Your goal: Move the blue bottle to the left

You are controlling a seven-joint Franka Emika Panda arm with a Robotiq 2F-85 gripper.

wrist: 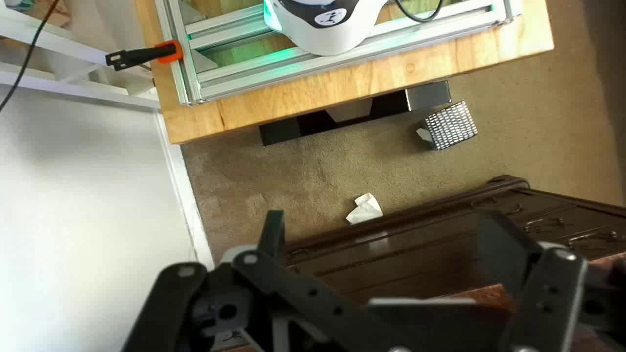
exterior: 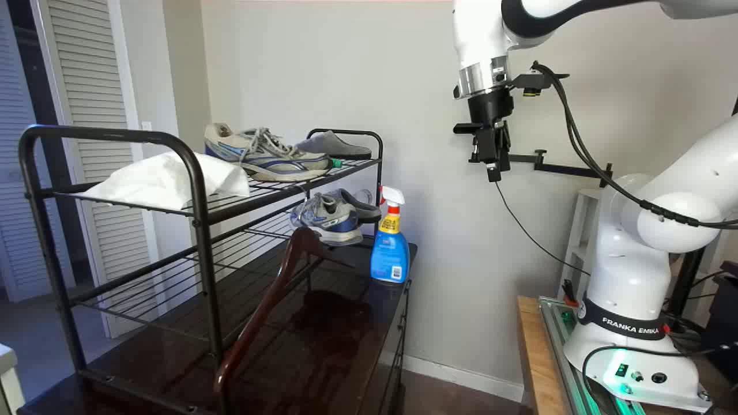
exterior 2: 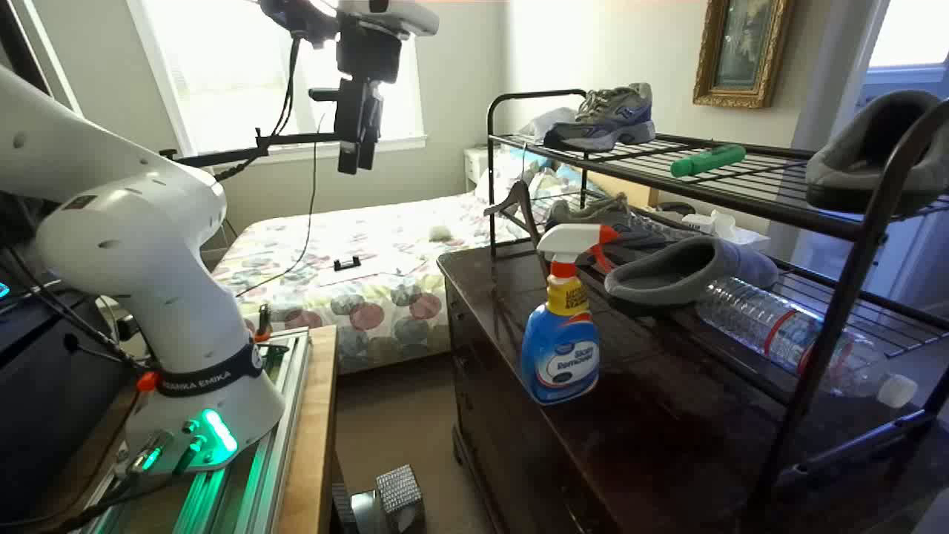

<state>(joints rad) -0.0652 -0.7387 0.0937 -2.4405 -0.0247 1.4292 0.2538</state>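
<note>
The blue bottle, a spray bottle with a white trigger head and red nozzle, stands upright on the dark dresser top in both exterior views (exterior: 390, 256) (exterior 2: 561, 352). It stands near the dresser's edge, beside the shoe rack. My gripper is high in the air, apart from the bottle and on the robot's side of it, in both exterior views (exterior: 497, 167) (exterior 2: 357, 157). In the wrist view the gripper (wrist: 389, 234) has its two fingers wide apart with nothing between them. The bottle cannot be made out in the wrist view.
A black wire shoe rack (exterior: 199, 230) stands on the dresser (exterior 2: 630, 415), holding shoes (exterior: 277, 155), a white bag (exterior: 161, 178), a green tube (exterior 2: 708, 160) and a clear plastic bottle (exterior 2: 786, 334). A brown hanger (exterior: 271, 294) leans on the rack. A floor gap separates dresser and robot table (wrist: 342, 93).
</note>
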